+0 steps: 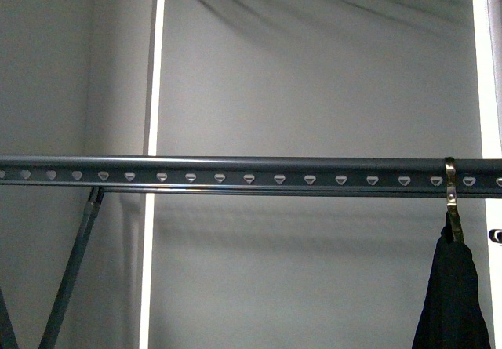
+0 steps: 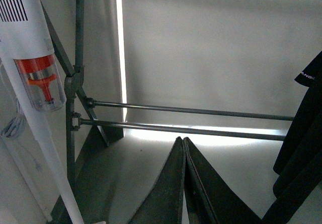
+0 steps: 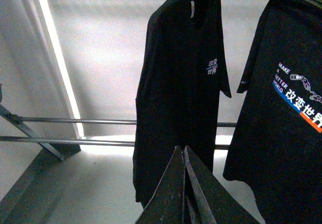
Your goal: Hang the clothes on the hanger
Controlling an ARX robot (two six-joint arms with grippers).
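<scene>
1. Black clothes (image 1: 452,302) hang from a brass hook (image 1: 450,180) on the grey hanger (image 1: 235,173), far right.
2. Left hand (image 2: 183,142) is pressed closed, empty.
3. Right hand (image 3: 183,149) is closed too, holding nothing, near the shirt.

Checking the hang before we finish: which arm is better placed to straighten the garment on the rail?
Probably the right. Its gripper, shut, faces the black garment directly; the left gripper sees clothing only at its view's edge. The hook sits far right on the rail.
</scene>
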